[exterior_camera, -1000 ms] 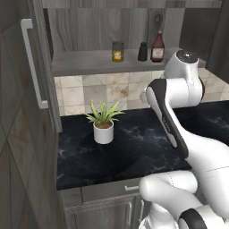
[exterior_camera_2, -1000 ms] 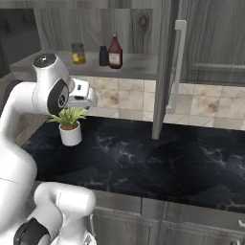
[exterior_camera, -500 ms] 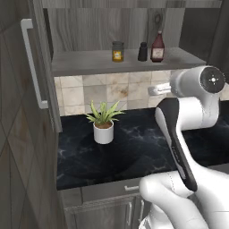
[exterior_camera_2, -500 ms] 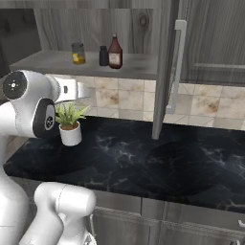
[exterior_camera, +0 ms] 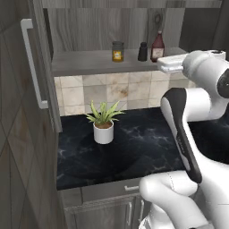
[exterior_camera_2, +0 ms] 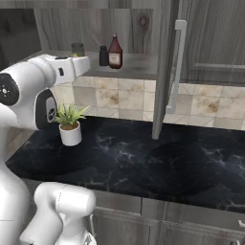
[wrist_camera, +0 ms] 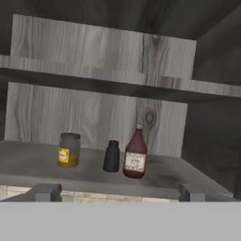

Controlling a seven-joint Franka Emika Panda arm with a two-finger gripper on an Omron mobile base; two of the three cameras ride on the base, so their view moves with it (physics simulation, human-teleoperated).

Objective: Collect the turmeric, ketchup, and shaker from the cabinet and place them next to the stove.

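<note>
Claw (wrist_camera: 114, 192) wide open and empty, short of the shelf's ketchup (wrist_camera: 135, 157), touching nothing.

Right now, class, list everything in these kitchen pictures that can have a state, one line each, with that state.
cabinet: door open, shelf exposed.
turmeric: upright on the shelf, lid on.
shaker: upright between the jar and the bottle.
ketchup: upright, capped.
gripper: open, holding nothing, facing the shelf.
potted plant: upright on the black counter.
</note>
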